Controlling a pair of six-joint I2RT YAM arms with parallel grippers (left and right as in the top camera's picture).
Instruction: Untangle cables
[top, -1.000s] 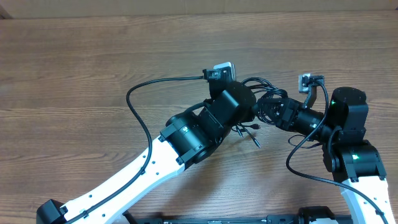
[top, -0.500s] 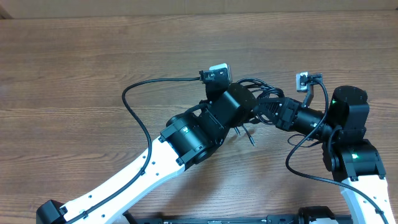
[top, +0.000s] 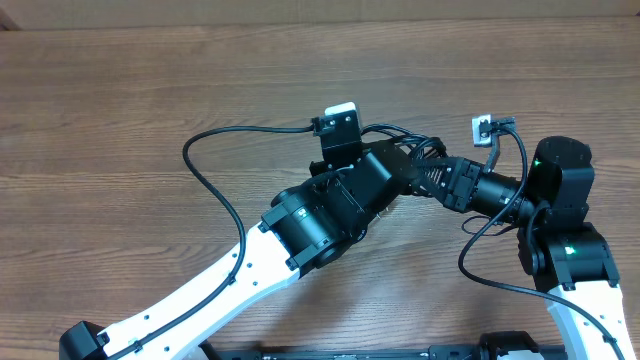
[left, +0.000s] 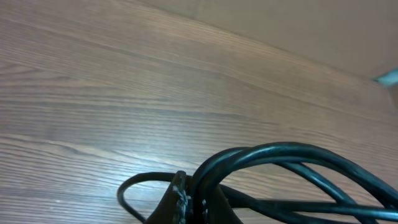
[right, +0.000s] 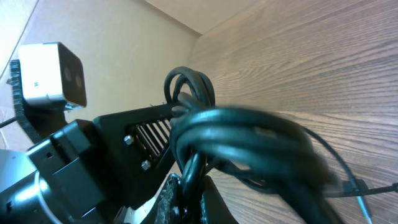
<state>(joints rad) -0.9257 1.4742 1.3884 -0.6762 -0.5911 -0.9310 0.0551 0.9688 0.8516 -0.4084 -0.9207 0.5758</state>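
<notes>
Wood-grain table (top: 120, 90) is filling the overhead view, and both arms are meeting just right of the middle. The left gripper (top: 404, 168) is reaching in from the lower left and the right gripper (top: 436, 178) is coming across from the right edge. The two are sitting nose to nose, very close together. Between them the cables (top: 412, 148) are bunching into a dark knot of loops (mostly hidden from above by the two tools).

Over to the left wrist view: the fingertips are pinching in at the bottom edge, jaws drawn narrow, with the cable bundle (left: 280, 158) running out from between them. It is arching up and away to the right as several black cords lying side by side. A thinner loop (left: 127, 190) is curling out to the left of the fingers; whether it is touching the wood, I cannot tell.

Now the right wrist view: this tool is also squeezing down to a slim gap at the bottom of the frame, with a cord rising straight out of its grip. That cord is feeding into a thick blurred coil (right: 249, 134) right in front of the lens. One thin strand (right: 348, 183) is trailing off to the lower right. The left arm's white camera box (right: 50, 71) is looming at the upper left, just beyond the coil.

A thicker black arm wire (top: 215, 165) is curving over the table well left of the knot.
</notes>
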